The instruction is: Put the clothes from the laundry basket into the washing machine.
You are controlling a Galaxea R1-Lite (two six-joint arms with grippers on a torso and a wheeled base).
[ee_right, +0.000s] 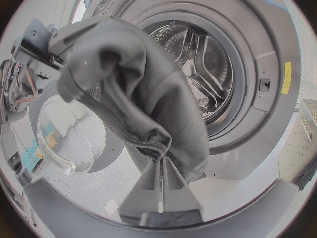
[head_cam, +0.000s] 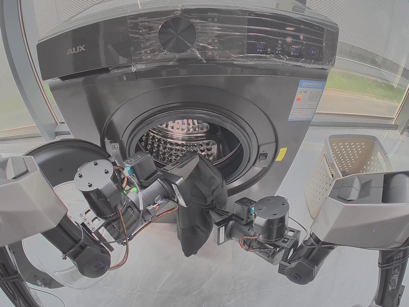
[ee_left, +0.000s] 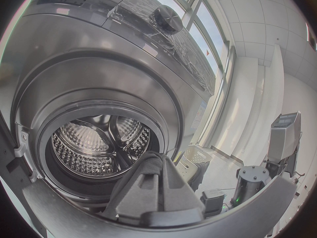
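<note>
Head view: the washing machine [head_cam: 85,103] stands with its round door [head_cam: 59,158] swung open to the robot's left and the steel drum [head_cam: 179,143] exposed. A dark garment [head_cam: 200,205] hangs in front of the lower rim of the opening, its upper part at the mouth of the drum and the rest drooping toward the floor [head_cam: 170,273]. The left gripper [head_cam: 192,159] is clamped on the garment's top edge, right at the opening. The right gripper [head_cam: 213,212] sits lower and pinches the cloth near its middle. The white laundry basket [head_cam: 353,158] stands on the floor to the right of the machine, partly behind the right arm.

Left wrist view: the fingers [ee_left: 175,185] are pressed together with dark cloth caught between them and bunched over one side. They point at the lower lip of the drum. The basket is farther off, beyond the machine's front.

Right wrist view: the fingers [ee_right: 173,185] are closed tight on a folded hem of the garment. The cloth rises from there in a draped band to the left gripper, which grips its far end. It hangs across the drum opening, outside it. The door's glass bowl [ee_right: 69,136] shows behind the cloth, and a yellow sticker [ee_right: 288,78] sits on the machine's front beside the opening.
</note>
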